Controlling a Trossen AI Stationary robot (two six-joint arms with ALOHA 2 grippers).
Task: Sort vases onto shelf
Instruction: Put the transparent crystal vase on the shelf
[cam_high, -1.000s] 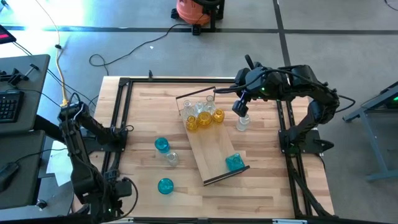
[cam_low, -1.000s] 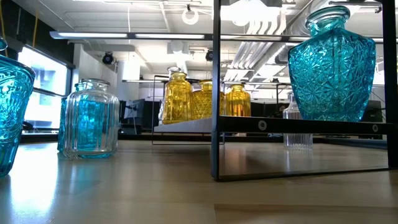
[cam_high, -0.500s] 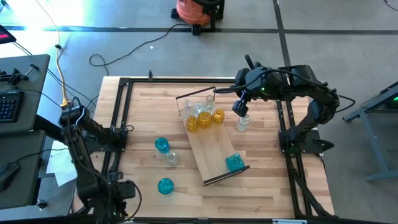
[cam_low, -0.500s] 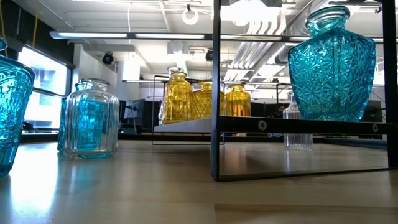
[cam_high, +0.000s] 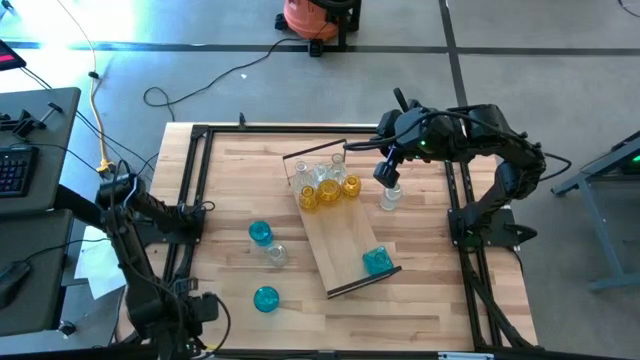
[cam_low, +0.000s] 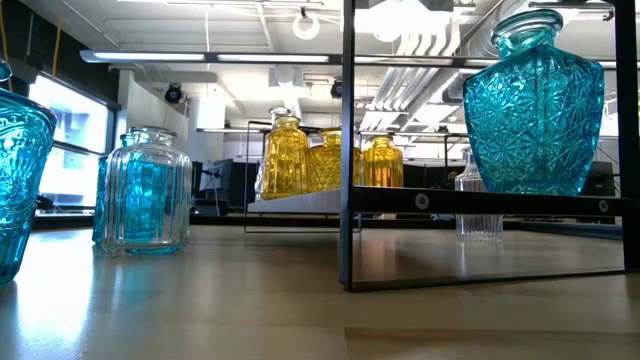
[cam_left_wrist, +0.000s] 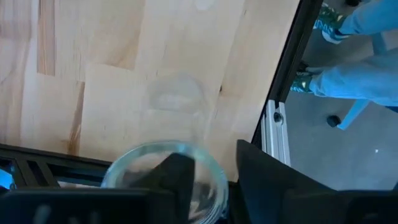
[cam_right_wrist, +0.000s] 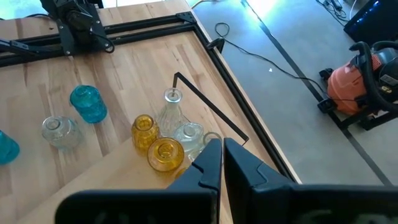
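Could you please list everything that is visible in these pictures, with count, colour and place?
shelf: one, light wood with dark end frames, diagonal at mid-table
yellow vases: three, amber, far end of the shelf
clear vases: three on the shelf behind the yellow ones; two on the table; one at the left gripper
blue vases: one on the shelf's near end; two on the table, left of it
vacuum cleaner: one, orange, floor beyond the table
left gripper: front-left table corner
right gripper: shut, over a clear vase right of the shelf
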